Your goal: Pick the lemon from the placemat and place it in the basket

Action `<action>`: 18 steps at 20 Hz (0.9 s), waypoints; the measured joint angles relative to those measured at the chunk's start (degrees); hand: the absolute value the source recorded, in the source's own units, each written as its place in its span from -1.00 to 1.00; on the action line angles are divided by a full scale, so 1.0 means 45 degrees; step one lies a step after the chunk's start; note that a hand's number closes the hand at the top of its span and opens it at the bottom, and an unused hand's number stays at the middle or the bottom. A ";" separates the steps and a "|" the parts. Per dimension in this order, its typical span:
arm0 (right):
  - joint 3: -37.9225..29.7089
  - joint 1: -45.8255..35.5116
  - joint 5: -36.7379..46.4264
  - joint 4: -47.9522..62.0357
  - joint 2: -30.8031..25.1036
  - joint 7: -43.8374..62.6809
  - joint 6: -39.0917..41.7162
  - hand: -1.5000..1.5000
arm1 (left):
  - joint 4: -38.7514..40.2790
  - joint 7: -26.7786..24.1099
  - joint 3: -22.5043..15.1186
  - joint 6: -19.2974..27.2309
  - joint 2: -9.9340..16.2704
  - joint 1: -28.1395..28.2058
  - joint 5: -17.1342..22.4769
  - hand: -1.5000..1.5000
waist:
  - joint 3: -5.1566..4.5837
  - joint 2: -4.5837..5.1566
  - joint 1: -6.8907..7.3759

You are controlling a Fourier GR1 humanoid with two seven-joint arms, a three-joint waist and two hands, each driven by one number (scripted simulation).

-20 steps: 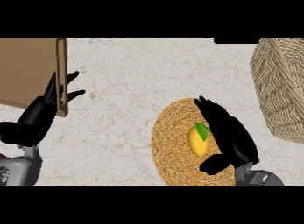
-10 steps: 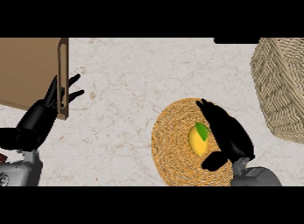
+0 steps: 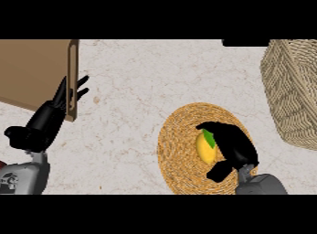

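The pale, marbled stone counter (image 3: 134, 91) fills the view, its surface smooth with faint veins. A flat brown wooden board (image 3: 26, 75) with a raised lighter edge lies on it, far to the left of the round woven straw placemat (image 3: 181, 155) and higher in the view. A tall wicker basket (image 3: 299, 96) of pale, coarsely plaited fibre stands to the right of the placemat and higher in the view, near it but apart. The placemat itself is a golden disc coiled in tight concentric rings.

The right hand (image 3: 231, 146), black on a grey forearm, comes up from the view's lower edge over the right part of the placemat. Its fingers bend over the top of the oval yellow lemon with a green tip (image 3: 204, 145), and the thumb sits lower, below the fruit. The lemon lies on the placemat, a little right of its centre, partly hidden by the curling hand.

The left hand (image 3: 50, 119) is well to the left of the placemat, fingers straight and pointing up against the board's edge, the board moving with the hand.
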 measured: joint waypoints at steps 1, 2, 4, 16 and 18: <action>-0.0007 -0.0106 0.0023 0.0064 -0.0022 -0.0030 0.0159 1.00 | -0.0094 -0.0009 0.0026 -0.0063 0.0011 0.0088 0.0051 0.00 | 0.0005 0.0005 0.0004; 0.0080 -0.0236 0.0118 0.0215 0.0120 0.0004 0.0140 1.00 | -0.0278 -0.0012 -0.0005 -0.0039 -0.0009 0.0272 -0.0002 0.00 | -0.0008 -0.0010 0.0012; 0.0188 -0.0381 0.0305 0.0422 0.0193 -0.0040 0.0170 1.00 | -0.0538 0.0211 0.0030 -0.0025 -0.0038 0.0250 0.0057 0.00 | -0.0040 -0.0041 0.0015; 0.1077 0.0201 0.1795 -0.0211 -0.0677 -0.1458 -0.0805 1.00 | -0.0018 -0.0058 0.0214 -0.0195 0.0023 0.0026 0.0007 0.00 | -0.0066 -0.0079 -0.0031; 0.1317 0.1295 0.1949 -0.1231 -0.1229 -0.1731 -0.1060 1.00 | 0.0016 -0.0185 0.0251 -0.0232 0.0039 0.0155 0.0017 0.00 | -0.0032 -0.0067 -0.0074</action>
